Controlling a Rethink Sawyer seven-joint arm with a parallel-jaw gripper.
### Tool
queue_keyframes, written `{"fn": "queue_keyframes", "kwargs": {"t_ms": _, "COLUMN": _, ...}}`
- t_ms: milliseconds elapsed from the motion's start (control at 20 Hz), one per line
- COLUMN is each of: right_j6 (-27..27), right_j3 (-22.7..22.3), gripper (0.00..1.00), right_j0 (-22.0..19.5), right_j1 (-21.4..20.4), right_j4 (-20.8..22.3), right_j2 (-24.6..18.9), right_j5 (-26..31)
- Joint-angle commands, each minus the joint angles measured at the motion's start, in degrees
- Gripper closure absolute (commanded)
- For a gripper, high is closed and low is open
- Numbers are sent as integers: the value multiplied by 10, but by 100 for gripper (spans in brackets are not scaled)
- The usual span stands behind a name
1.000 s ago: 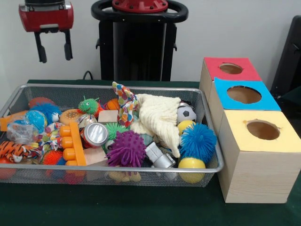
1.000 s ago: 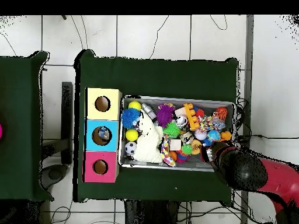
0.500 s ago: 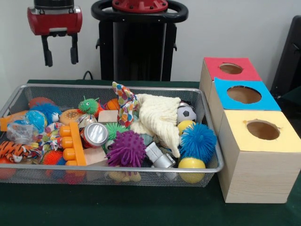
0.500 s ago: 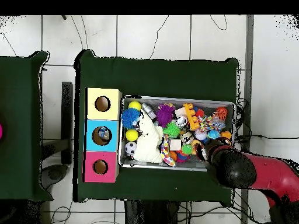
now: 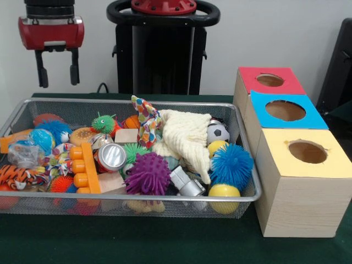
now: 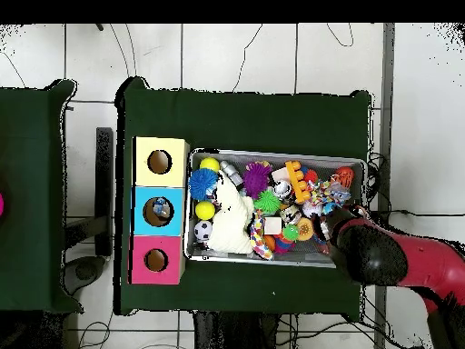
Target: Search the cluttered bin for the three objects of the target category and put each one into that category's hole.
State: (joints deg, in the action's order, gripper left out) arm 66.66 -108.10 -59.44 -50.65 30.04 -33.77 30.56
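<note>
The wire bin point(image 5: 242, 159) lies with its long axis across the front view, running side to side and ending just beside the row of three wooden boxes. In the overhead view the same bin point(image 6: 277, 153) stretches away from the boxes, its short end next to them.

The gripper point(image 5: 55, 69) hangs in the air above the bin's end farthest from the boxes, well clear of the contents. Its two black fingers point(image 5: 40, 70) point straight down with an open gap between them, and nothing is held. From overhead, the red and black arm point(image 6: 372, 254) covers the bin corner farthest from the boxes.

The boxes stand in a line beside the bin: the red box point(image 5: 269, 81), the blue box point(image 5: 286, 111) and the yellow box point(image 5: 308, 153), each with a round hole in its top face.

Inside the bin, a purple spiky ball point(image 5: 147, 174) sits near the middle by the front wall. A blue spiky ball point(image 5: 231, 164) and a yellow ball point(image 5: 224, 191) lie at the end nearest the boxes. A cream cloth point(image 5: 184, 135) lies draped between the middle and that end. A silver can point(image 5: 111, 156) lies tilted, its top facing up and toward the front wall, beside an orange block point(image 5: 85, 168) whose long axis runs from the front wall toward the back wall.
</note>
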Motion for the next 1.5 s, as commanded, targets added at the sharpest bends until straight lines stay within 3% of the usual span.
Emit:
{"fn": "queue_keyframes", "kwargs": {"t_ms": 50, "right_j6": -80, "right_j3": 68, "gripper": 0, "right_j0": -17, "right_j1": 36, "right_j4": 13, "right_j2": -60, "right_j5": 21}}
{"fn": "queue_keyframes", "kwargs": {"t_ms": 600, "right_j6": -91, "right_j3": 122, "gripper": 0, "right_j0": -8, "right_j1": 51, "right_j4": 24, "right_j2": -87, "right_j5": 40}}
{"fn": "queue_keyframes", "kwargs": {"t_ms": 1000, "right_j6": -89, "right_j3": 121, "gripper": 0, "right_j0": -23, "right_j1": 67, "right_j4": 24, "right_j2": -116, "right_j5": 17}}
{"fn": "queue_keyframes", "kwargs": {"t_ms": 1500, "right_j6": -36, "right_j3": 188, "gripper": 0, "right_j0": 27, "right_j1": 94, "right_j4": 71, "right_j2": -53, "right_j5": 14}}
